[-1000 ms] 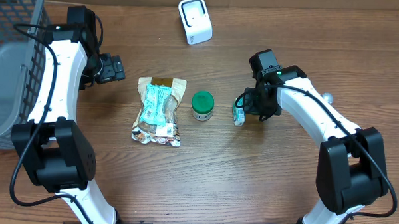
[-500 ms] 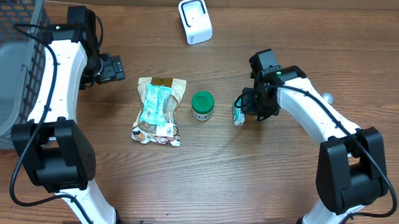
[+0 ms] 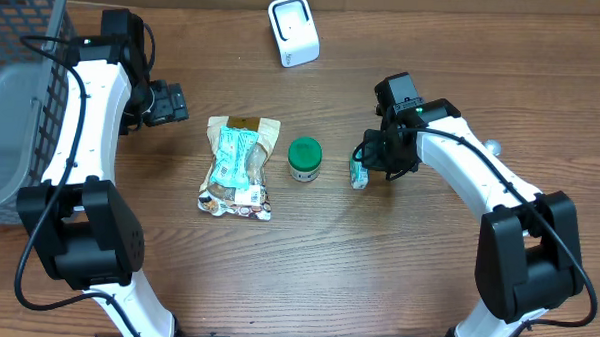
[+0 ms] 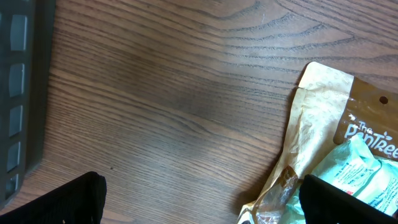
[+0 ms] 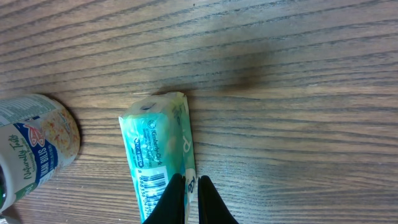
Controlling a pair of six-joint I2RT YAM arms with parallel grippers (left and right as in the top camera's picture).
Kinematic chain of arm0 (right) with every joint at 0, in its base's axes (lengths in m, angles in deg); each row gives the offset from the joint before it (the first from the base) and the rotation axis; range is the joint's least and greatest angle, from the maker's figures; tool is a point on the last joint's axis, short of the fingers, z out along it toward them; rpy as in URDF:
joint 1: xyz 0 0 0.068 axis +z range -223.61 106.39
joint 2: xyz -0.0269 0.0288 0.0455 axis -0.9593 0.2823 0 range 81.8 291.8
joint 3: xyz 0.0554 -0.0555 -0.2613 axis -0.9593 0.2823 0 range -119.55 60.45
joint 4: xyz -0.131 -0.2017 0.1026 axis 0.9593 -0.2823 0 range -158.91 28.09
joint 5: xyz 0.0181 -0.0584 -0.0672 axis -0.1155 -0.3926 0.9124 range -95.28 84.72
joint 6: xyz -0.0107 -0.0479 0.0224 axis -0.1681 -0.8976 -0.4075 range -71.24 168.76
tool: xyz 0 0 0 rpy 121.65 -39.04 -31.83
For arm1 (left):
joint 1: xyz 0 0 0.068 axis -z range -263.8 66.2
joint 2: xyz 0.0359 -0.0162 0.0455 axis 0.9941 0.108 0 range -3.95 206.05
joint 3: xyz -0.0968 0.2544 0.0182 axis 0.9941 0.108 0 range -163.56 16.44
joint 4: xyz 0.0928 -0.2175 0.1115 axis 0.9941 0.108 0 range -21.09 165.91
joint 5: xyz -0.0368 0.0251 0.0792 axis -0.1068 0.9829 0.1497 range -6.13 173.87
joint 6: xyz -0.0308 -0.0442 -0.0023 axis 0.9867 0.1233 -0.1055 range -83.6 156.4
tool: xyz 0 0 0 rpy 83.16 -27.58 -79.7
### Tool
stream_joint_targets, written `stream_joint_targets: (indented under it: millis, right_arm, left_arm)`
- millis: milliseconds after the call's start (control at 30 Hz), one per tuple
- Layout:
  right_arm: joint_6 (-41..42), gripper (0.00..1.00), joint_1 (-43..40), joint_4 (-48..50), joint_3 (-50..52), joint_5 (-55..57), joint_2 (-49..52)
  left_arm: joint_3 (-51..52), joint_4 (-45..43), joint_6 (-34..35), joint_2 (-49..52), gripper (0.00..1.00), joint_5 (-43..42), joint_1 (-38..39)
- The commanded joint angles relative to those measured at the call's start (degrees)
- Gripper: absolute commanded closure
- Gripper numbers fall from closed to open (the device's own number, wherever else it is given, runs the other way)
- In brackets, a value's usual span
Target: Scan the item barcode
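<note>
A small green packet point(image 5: 158, 152) lies on the wooden table, its barcode facing up beside my right fingers. My right gripper point(image 5: 191, 183) is shut and empty above the packet's thin right edge. From overhead the packet point(image 3: 359, 174) shows just under the right gripper point(image 3: 372, 156). The white scanner point(image 3: 293, 30) stands at the far middle of the table. My left gripper point(image 4: 202, 199) is open over bare wood, its right finger point(image 4: 348, 199) over the edge of a snack bag point(image 4: 339, 143). In the overhead view the left gripper point(image 3: 172, 102) sits up-left of that bag point(image 3: 239, 166).
A green-lidded jar point(image 3: 303, 159) lies between the snack bag and the packet, and shows at the left edge as the jar point(image 5: 34, 146) in the right wrist view. A grey mesh basket point(image 3: 13, 88) fills the far left.
The right jaws have closed slightly further above the packet's edge. Neither arm nor any item has visibly moved.
</note>
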Motion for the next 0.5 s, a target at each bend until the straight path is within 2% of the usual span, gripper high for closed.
stream_joint_targets:
  millis: [0, 467]
  right_arm:
    - [0.0, 0.96, 0.2, 0.3, -1.0, -0.3, -0.8]
    - [0.0, 0.96, 0.2, 1.6, 1.2, 1.8, -0.8]
  left_arm:
    - [-0.9, -0.1, -0.7, -0.6, 0.00, 0.3, 0.3]
    - [-0.9, -0.1, -0.7, -0.6, 0.00, 0.3, 0.3]
